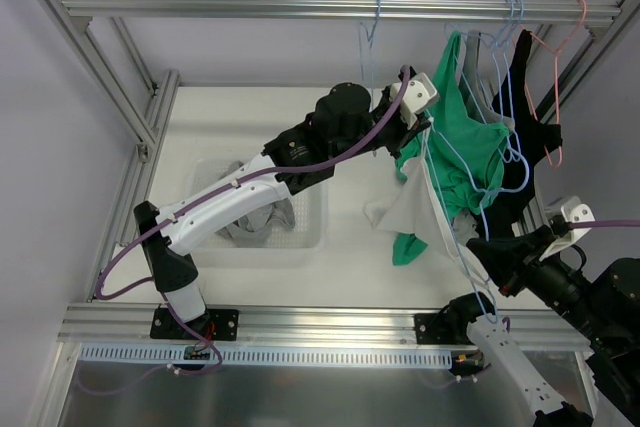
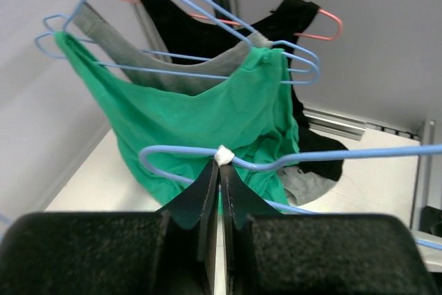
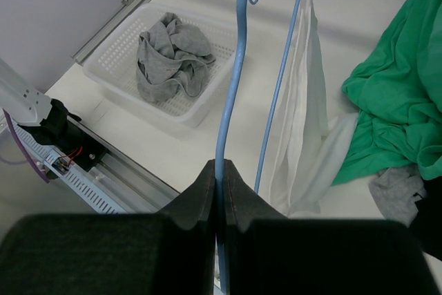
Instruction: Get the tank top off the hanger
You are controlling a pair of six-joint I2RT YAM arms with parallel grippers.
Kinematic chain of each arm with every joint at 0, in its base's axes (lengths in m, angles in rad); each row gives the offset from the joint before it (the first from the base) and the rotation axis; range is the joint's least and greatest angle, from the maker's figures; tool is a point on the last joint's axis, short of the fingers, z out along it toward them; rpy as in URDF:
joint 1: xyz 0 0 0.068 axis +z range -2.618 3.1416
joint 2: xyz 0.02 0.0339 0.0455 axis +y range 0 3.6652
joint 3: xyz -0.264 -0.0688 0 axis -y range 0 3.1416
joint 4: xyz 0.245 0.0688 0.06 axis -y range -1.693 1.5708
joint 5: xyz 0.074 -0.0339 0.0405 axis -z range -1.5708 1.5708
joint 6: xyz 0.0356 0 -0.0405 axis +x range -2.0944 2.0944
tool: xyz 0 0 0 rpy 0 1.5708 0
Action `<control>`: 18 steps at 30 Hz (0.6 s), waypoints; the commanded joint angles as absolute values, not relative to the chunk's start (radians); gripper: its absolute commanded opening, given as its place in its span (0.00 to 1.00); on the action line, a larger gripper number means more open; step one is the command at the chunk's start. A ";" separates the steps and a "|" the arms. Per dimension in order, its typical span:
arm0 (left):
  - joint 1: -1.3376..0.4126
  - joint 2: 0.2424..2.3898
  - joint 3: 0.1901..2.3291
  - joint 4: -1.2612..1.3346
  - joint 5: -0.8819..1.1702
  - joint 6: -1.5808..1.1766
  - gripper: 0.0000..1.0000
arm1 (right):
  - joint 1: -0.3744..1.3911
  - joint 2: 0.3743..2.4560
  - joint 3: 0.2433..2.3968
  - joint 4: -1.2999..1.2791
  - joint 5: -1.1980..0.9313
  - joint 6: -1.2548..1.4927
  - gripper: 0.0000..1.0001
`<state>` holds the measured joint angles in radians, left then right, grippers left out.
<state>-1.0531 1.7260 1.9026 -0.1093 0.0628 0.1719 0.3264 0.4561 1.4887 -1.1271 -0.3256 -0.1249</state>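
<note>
The white tank top [image 3: 304,136] hangs limp from a blue hanger [image 3: 231,94] that the right arm holds up over the bench [image 1: 250,117], right next to a green top [image 3: 394,101]. The left end effector [image 2: 219,167] is pinched tight on the strap at the hanger's wire, with a scrap of white cloth caught at the tips. The right end effector [image 3: 221,170] is clamped on the wire lower down.

To my eye the strap has to come off next. One end effector should keep the hanger steady while the other, already holding the cloth, draws it over the hanger's end, keeping clear of the green top.

The left arm reaches far across and high. The right arm sits nearly as high, pointing inward.
</note>
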 commanded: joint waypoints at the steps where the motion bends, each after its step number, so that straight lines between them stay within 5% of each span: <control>1: -1.051 1.661 1.904 -0.058 -0.050 0.161 0.00 | 0.333 0.454 1.480 -1.091 -0.307 -0.175 0.00; 9: -1.048 1.674 1.934 -0.058 -0.319 0.141 0.00 | 0.331 0.420 1.491 -1.108 -0.402 -0.230 0.00; 18: -1.034 1.664 1.936 -0.060 -0.338 0.054 0.00 | 0.334 0.377 1.511 -1.114 -0.396 -0.253 0.00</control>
<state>-1.0435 1.7199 1.9068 -0.1089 -0.3092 0.1005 0.3271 0.3927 1.4822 -1.1355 -0.3771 -0.2298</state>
